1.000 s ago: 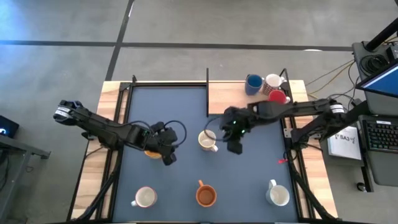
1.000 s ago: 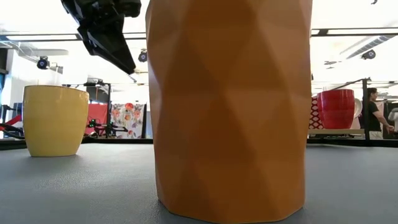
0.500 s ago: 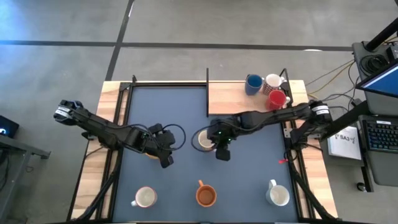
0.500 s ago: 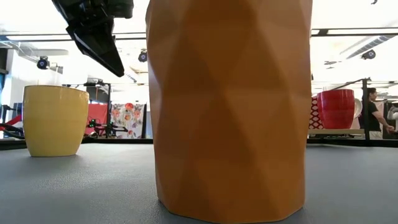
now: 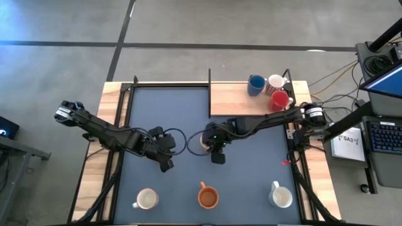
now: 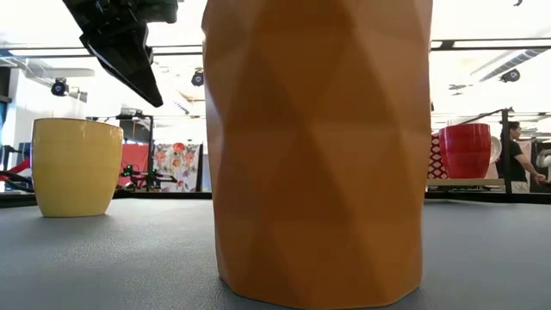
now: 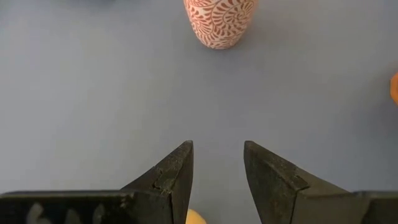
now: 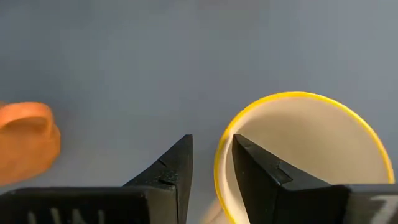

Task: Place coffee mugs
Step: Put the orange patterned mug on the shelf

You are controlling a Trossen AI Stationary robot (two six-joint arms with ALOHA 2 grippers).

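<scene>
Right gripper straddles a mug rim, and a slip could tip it.

From above, the right gripper sits over the mid-table mug; the left gripper hovers nearby, slightly parted and empty. Its wrist view shows narrow fingers astride the yellow rim, thin purchase.

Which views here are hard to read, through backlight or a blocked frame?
Low view: the orange-brown mug stands so close that it blocks the middle of the frame, and bright ceiling lights leave the gripper at the upper left a dark silhouette. High and wrist views are evenly lit; the yellow-rimmed mug shows plainly.
</scene>
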